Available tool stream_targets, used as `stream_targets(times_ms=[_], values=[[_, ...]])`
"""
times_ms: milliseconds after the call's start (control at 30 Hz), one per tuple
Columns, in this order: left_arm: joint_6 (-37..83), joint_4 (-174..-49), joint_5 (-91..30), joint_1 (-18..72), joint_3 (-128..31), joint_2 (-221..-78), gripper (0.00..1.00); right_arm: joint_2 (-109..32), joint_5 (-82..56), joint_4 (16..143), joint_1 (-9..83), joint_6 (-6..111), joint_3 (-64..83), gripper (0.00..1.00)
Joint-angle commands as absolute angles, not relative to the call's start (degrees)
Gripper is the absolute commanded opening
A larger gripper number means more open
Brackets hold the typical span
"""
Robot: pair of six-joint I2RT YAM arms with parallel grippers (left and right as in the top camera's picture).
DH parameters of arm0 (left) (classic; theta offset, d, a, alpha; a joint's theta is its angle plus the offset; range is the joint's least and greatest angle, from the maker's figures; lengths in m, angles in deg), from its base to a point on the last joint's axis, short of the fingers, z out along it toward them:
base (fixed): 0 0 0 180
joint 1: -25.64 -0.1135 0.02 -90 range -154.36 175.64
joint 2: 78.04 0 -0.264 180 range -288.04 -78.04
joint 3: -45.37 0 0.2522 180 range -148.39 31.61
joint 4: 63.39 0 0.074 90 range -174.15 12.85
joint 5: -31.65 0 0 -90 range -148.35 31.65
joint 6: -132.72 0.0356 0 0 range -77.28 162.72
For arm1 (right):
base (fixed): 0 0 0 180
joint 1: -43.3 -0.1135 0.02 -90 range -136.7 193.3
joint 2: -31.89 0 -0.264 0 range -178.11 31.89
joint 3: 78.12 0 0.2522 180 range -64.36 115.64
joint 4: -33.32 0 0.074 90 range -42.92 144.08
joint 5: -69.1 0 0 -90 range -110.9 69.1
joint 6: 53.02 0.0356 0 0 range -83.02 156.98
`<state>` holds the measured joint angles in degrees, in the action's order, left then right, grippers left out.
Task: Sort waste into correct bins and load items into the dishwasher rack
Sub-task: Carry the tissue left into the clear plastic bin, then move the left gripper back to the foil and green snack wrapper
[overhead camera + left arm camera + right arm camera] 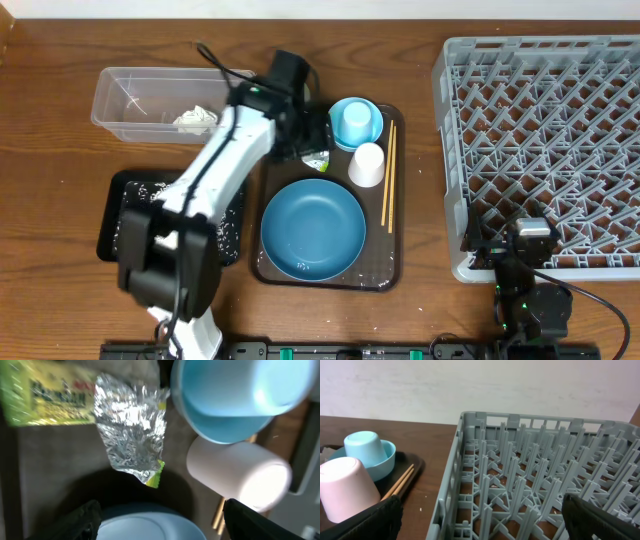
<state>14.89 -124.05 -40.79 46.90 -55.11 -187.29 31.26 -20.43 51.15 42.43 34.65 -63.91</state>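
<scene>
1. Left gripper [162, 519] hangs wide open and empty near the crumpled green-yellow wrapper with silver foil [131, 435].
2. We see it on the dark brown serving tray [392, 272], just beside the small light-blue bowl [355, 122], near the large round dark-blue plate [312, 228].
3. We judge it featherlight, crinkly, springy; pinch a raised foil fold firmly.

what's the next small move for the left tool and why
Probably ease the left tool forward onto the wrapper and close: it's open and empty, the wrapper lies on the brown tray just ahead, beside the bowl and cup.
</scene>
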Motion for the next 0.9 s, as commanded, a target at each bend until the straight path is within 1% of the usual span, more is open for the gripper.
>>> stream_targets(times_ms=[0, 300, 367, 433, 600, 633, 733, 867], values=[[10.8, -124.2, -44.9, 47.3, -54.5, -190.5, 0.79, 31.5, -20.2, 51.3, 42.9, 34.8, -64.0, 0.99], [6.1, -121.8, -48.2, 47.3, -54.5, -195.1, 0.78, 31.5, -20.2, 51.3, 42.9, 34.8, -64.0, 0.99], [5.8, -121.0, -48.3, 47.3, -54.5, -195.9, 0.75, 31.5, -20.2, 51.3, 42.9, 34.8, -64.0, 0.99], [5.8, -120.3, -48.6, 47.3, -54.5, -196.4, 0.74, 31.5, -20.2, 51.3, 42.9, 34.8, -64.0, 0.99], [5.7, -118.7, -48.6, 47.3, -54.5, -197.1, 0.61, 31.5, -20.2, 51.3, 42.9, 34.8, -64.0, 0.99], [5.8, -118.4, -48.8, 47.3, -54.5, -197.3, 0.57, 31.5, -20.2, 51.3, 42.9, 34.8, -64.0, 0.99], [5.7, -118.5, -48.8, 47.3, -54.5, -197.8, 0.49, 31.5, -20.2, 51.3, 42.9, 34.8, -64.0, 0.99], [5.7, -119.3, -48.8, 47.3, -54.5, -198.0, 0.31, 31.5, -20.2, 51.3, 42.9, 34.8, -64.0, 0.99]])
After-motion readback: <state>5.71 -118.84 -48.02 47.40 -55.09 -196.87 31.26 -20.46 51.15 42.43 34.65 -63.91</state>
